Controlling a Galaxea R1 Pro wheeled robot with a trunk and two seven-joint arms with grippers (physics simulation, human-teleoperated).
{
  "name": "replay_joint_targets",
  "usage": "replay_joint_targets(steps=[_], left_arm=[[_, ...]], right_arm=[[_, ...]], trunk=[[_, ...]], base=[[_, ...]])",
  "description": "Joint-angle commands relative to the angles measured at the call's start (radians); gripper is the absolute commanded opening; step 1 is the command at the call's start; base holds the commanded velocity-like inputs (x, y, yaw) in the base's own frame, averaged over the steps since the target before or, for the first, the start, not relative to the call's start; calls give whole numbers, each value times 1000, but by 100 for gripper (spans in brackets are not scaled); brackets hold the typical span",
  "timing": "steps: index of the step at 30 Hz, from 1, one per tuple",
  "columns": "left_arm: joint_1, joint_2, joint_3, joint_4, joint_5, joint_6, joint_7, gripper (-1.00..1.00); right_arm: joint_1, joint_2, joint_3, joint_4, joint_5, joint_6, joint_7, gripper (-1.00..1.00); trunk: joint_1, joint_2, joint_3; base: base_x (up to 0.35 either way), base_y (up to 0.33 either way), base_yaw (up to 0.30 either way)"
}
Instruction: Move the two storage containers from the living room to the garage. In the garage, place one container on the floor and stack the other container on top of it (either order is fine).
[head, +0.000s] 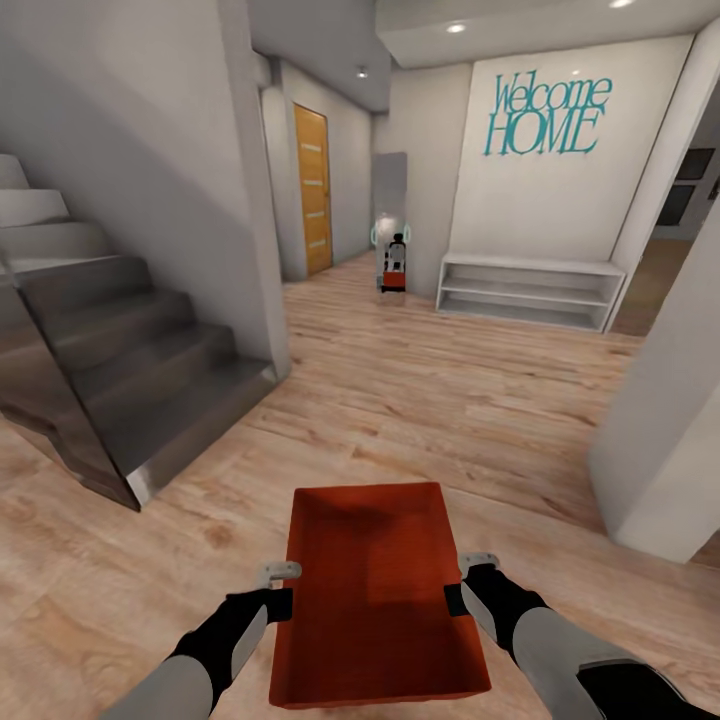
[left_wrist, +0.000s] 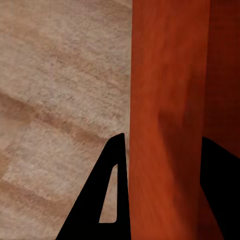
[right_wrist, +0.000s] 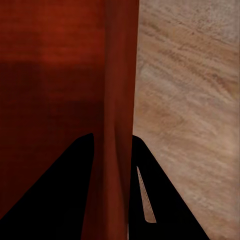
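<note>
One red-orange open-topped storage container (head: 370, 590) hangs level in front of me, held by its two long walls. My left gripper (head: 283, 603) is shut on its left wall, and my right gripper (head: 455, 598) is shut on the right wall. In the left wrist view the container wall (left_wrist: 170, 100) runs between the fingers of the left gripper (left_wrist: 162, 145). The right wrist view shows the container (right_wrist: 50, 75) with its wall pinched by the right gripper (right_wrist: 114, 142). Light wood-plank flooring (head: 420, 400) lies below. The garage is out of view.
A grey staircase (head: 120, 370) rises at the left. A white wall corner (head: 670, 450) juts in at the right. Ahead stand a low white shelf (head: 530, 290) under "Welcome HOME" lettering (head: 545, 115), a wooden door (head: 312, 190) and a mirror-like panel (head: 392, 255).
</note>
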Motion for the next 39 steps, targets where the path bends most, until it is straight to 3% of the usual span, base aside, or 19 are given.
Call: replay_joint_targets(steps=[1, 39], left_arm=[[0, 0, 6, -2, -8, 7, 4, -100], [0, 0, 6, -2, -8, 7, 4, -100]], right_arm=[[-1, -1, -3, -3, 17, 9, -3, -100], [0, -1, -3, -3, 17, 9, -2, -100]], trunk=[[0, 0, -1], [0, 0, -1]], base=[[348, 0, 0], [348, 0, 0]])
